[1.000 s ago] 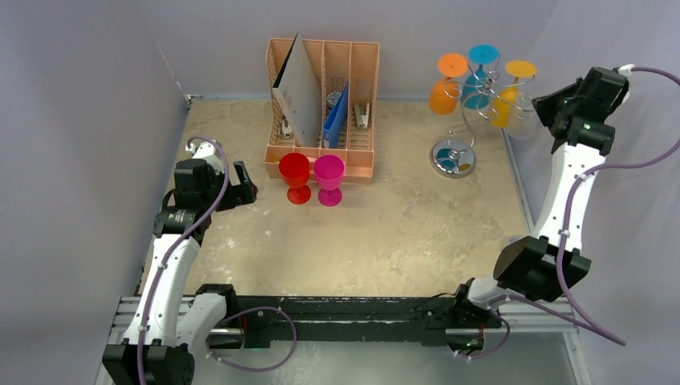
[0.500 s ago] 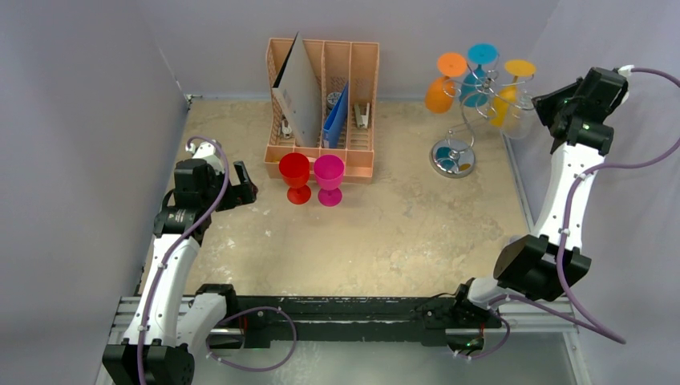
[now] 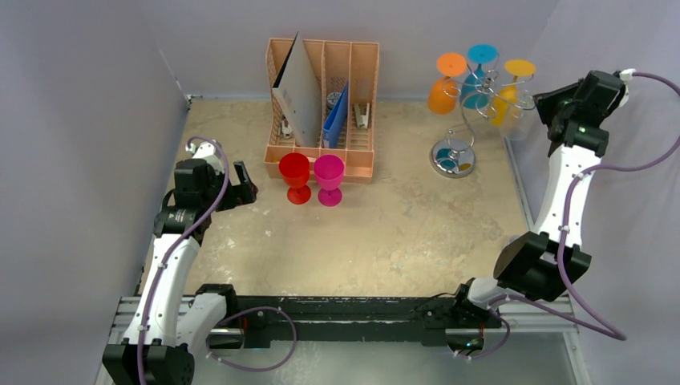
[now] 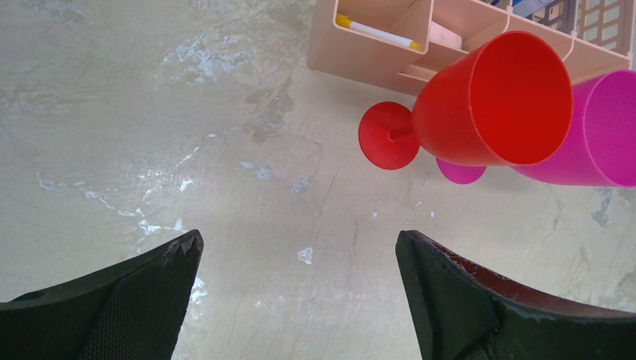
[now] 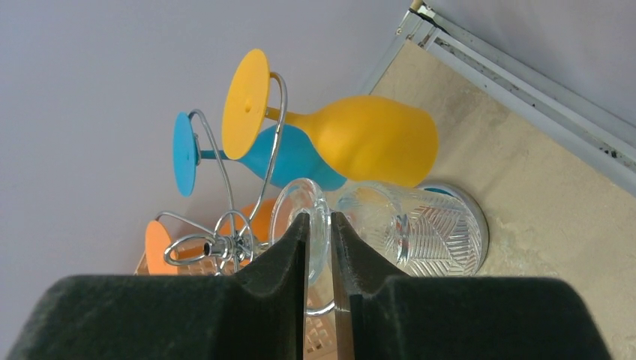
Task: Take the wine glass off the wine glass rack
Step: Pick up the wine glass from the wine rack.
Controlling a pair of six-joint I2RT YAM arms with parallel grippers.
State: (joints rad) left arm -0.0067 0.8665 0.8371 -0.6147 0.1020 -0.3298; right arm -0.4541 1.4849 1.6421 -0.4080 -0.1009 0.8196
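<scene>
The wine glass rack (image 3: 453, 156) is a silver wire stand at the back right, with its looping arms (image 5: 225, 244) close in the right wrist view. Orange (image 3: 442, 95), blue (image 3: 477, 88) and yellow (image 3: 505, 104) wine glasses hang from it upside down. A clear patterned wine glass (image 5: 420, 232) hangs at the rack's right side. My right gripper (image 5: 320, 216) is slightly open at that glass's round clear foot, not yet pinching it. My left gripper (image 4: 300, 244) is open over bare table, left of a red glass (image 4: 487, 101).
A peach slotted organiser (image 3: 322, 96) with folders stands at the back centre. The red glass (image 3: 295, 176) and a magenta glass (image 3: 329, 178) stand upright in front of it. The right wall and the table's metal edge (image 5: 525, 112) run close beside the rack.
My right wrist has shifted slightly at the rack, and the hanging glasses have swayed a little. The left arm has not moved.
</scene>
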